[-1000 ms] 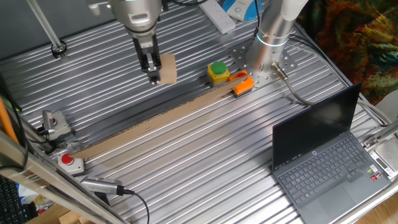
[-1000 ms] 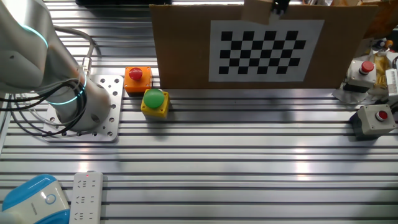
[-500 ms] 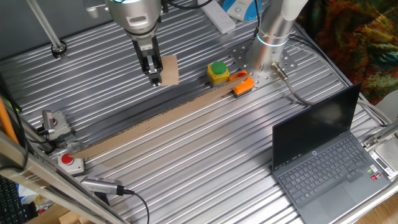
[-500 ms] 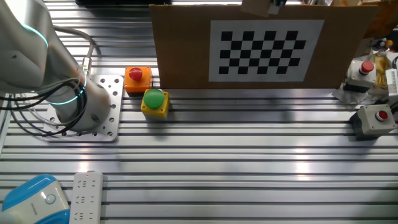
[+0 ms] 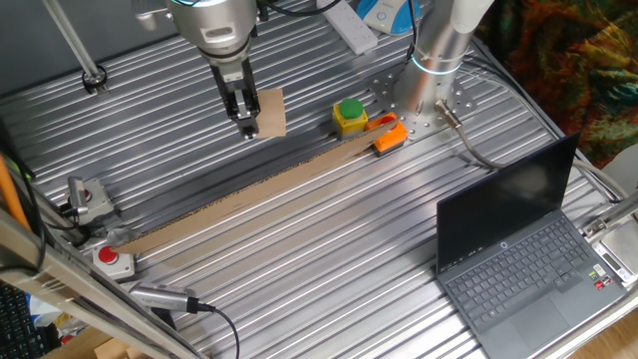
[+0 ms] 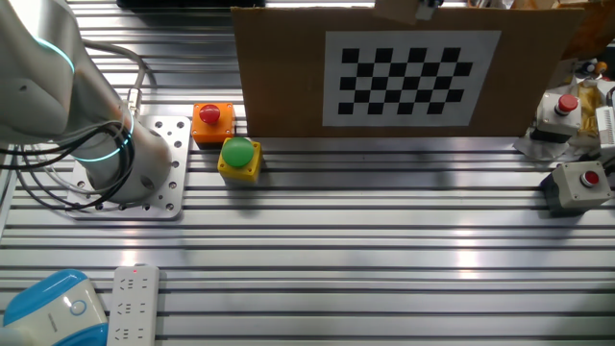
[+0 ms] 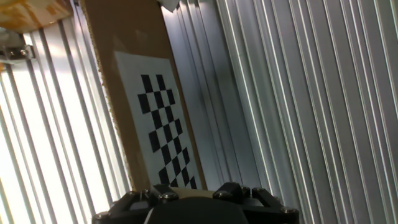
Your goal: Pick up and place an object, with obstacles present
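Gripping block [image 5: 268,112] between claw [image 5: 245,122] fingers

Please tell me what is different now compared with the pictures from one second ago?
The gripper, jaws shut on the tan block, rose a little and shifted slightly toward the far side of the table in the first half second, then stopped. The cardboard board, the yellow-and-green button box and the laptop stayed where they were.

An upright brown cardboard panel [image 6: 288,72] bearing a black-and-white checkerboard sheet [image 6: 411,77] crosses the ribbed metal table [image 5: 329,249]. A yellow box with green button [image 5: 349,116] sits beside the panel; an open black laptop [image 5: 518,249], at four o'clock.
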`<action>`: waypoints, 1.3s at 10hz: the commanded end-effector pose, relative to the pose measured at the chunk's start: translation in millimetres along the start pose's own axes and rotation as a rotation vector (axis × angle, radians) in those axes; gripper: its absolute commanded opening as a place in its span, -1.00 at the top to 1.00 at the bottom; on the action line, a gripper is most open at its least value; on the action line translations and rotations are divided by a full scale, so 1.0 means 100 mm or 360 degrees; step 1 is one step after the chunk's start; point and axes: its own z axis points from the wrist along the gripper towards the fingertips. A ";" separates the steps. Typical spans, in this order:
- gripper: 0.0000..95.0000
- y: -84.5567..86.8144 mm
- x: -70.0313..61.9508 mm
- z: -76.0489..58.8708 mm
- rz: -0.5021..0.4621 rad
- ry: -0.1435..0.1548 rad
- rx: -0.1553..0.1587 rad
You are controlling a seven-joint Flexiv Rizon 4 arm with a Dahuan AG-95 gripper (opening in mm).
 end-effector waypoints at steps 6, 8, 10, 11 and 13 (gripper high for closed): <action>1.00 0.20 -0.08 -0.22 0.0040 0.0048 0.0016; 1.00 0.19 -0.07 -0.20 0.0035 0.0037 0.0008; 1.00 0.19 -0.07 -0.20 0.0007 -0.0012 0.0007; 1.00 0.19 -0.07 -0.20 -0.0006 -0.0025 0.0002; 1.00 0.19 -0.07 -0.20 -0.0039 -0.0035 -0.0001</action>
